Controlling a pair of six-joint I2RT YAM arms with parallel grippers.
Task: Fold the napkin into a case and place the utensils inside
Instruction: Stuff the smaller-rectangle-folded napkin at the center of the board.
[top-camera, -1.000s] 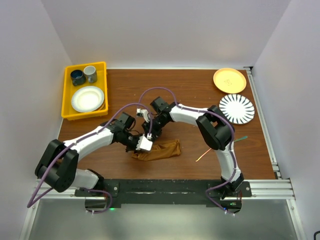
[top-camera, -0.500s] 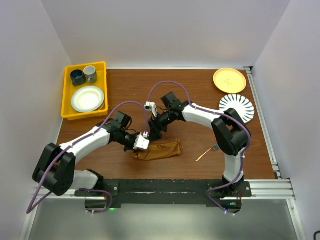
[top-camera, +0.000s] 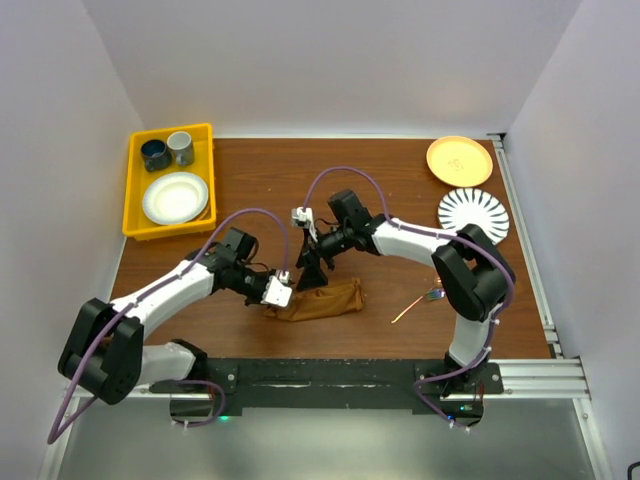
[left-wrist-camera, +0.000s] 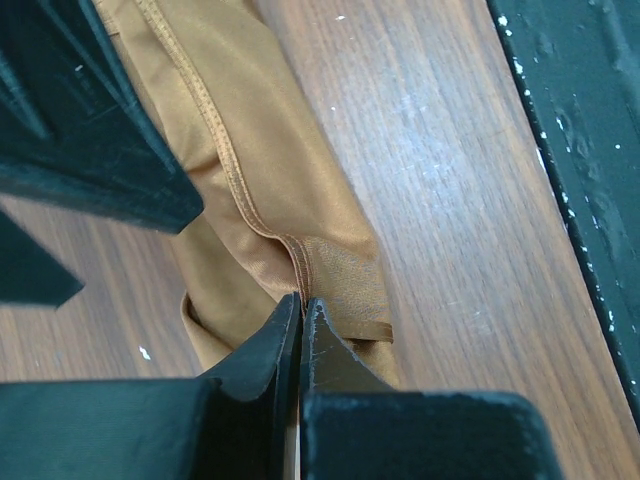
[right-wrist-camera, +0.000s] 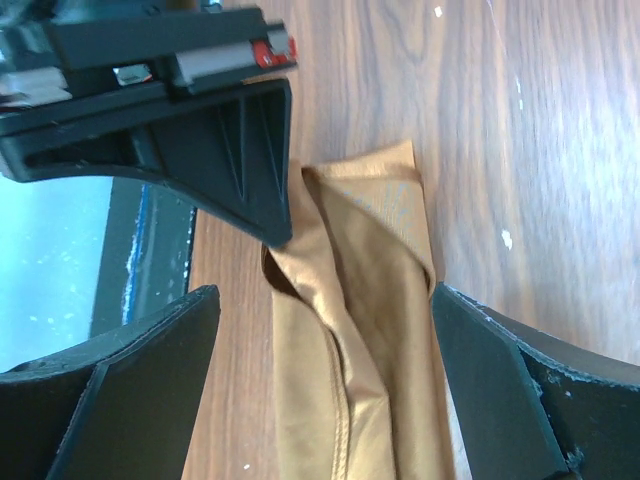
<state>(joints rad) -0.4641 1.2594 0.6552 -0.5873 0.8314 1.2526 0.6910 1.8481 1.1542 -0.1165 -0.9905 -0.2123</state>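
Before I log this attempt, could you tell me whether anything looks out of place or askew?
The napkin lies bunched into a wrinkled, uneven roll rather than a flat pocket, its left end pinched in the shut left gripper. At least two thin utensils lie slanted on the table to its right.

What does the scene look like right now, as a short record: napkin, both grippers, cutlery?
napkin: napkin lies on the table as a long, loosely bunched strip, not a tidy case yet
left gripper: left gripper shut, pinching the hem at the napkin's left end
right gripper: right gripper open over the napkin, holding nothing
cutlery: at least two utensils, one copper-coloured and one blue-green, on the table to the right of the napkin, apart from it; none inside the napkin
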